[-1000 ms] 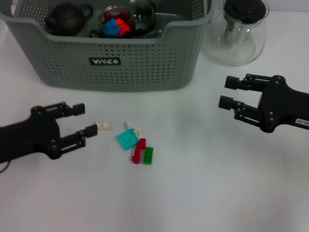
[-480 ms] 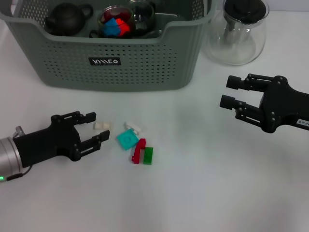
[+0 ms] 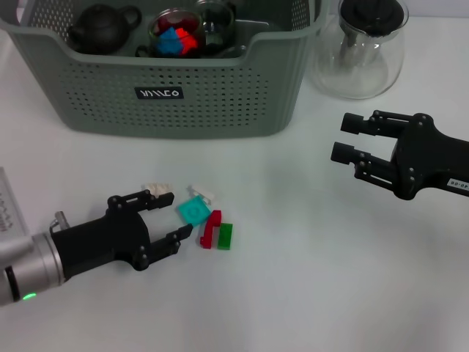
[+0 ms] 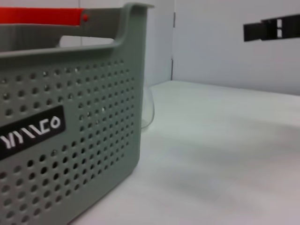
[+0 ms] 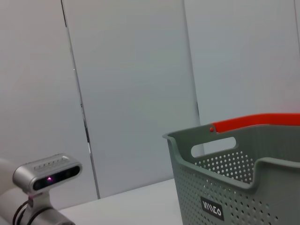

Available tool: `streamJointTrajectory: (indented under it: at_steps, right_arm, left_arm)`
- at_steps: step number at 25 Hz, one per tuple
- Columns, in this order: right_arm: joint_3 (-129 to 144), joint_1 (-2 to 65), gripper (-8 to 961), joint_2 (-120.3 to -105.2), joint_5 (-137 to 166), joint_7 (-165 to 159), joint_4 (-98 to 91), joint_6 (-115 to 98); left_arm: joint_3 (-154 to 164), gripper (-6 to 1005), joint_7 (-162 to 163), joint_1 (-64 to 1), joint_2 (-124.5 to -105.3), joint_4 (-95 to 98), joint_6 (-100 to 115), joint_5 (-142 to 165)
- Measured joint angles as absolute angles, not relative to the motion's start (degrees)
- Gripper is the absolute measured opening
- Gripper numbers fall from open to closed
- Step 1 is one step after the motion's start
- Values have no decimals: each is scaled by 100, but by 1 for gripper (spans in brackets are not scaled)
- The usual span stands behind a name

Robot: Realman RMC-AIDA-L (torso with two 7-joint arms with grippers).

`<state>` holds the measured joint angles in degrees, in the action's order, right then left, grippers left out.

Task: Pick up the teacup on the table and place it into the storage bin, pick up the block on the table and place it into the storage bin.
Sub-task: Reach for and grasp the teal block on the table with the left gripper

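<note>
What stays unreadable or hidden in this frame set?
- Head view: storage bin far rim is cut off by the top edge; its front wall hides the lower contents.
- Left wrist view: blocks and left gripper absent.
- Right wrist view: right gripper not shown.

Bright even overhead light, soft faint shadows on white table (image 3: 308,279), slight glare on glass jug (image 3: 360,51), left wrist view soft w/ blurred bg, head view sharp

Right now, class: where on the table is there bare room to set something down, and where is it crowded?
Free: the table between the blocks and right gripper, and the near edge. Crowded: around the blocks by the left gripper, and inside the bin.
</note>
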<state>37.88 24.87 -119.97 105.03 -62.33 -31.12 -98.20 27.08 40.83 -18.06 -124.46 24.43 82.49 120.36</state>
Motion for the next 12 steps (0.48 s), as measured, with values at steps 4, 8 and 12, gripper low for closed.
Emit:
streamJointTrajectory:
  at_steps: [4, 8, 12]
  right_arm:
    - [3787, 2466, 505, -11997, 10503, -6232, -3111, -9818]
    - [3787, 2450, 505, -11997, 10503, -6231, -3111, -9817]
    - [3781, 2434, 505, -11997, 10503, -6231, -3108, -9817]
  left_arm:
    - [2707, 554, 3982, -1873, -12446, 2268, 8002, 11996]
    - [2707, 544, 3977, -1935, -12445, 2178, 7779, 11997]
    - [2707, 535, 3975, -1986, -12445, 2093, 7700, 11998]
